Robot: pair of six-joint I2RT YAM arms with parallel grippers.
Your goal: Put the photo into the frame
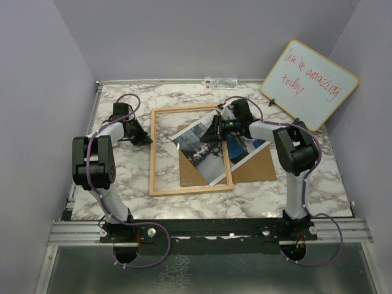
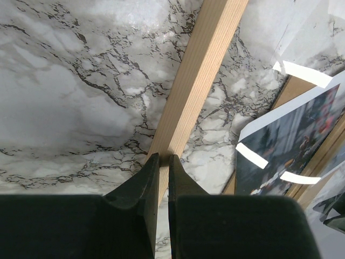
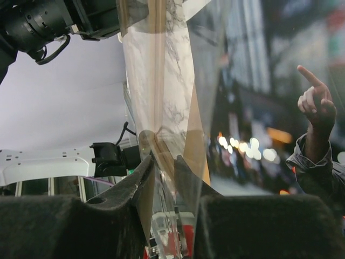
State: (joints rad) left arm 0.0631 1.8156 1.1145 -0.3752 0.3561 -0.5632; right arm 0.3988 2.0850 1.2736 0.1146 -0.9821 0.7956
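light: even, bright — glare strips on photo [image 2: 291, 156] | near end effector blurred

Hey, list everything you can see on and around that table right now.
frame: one, light wood, flat mid-table
photo: one, white-bordered colour print, tilted across the frame's right rail
backing board: one, brown, under the photo
whiteboard: one, red writing, leaning back right
small strip: one, white, back edge
table: one, grey-veined marble
left arm: one, black and white, left tool shut at the frame's left rail
right arm: same, right tool slightly open at the photo
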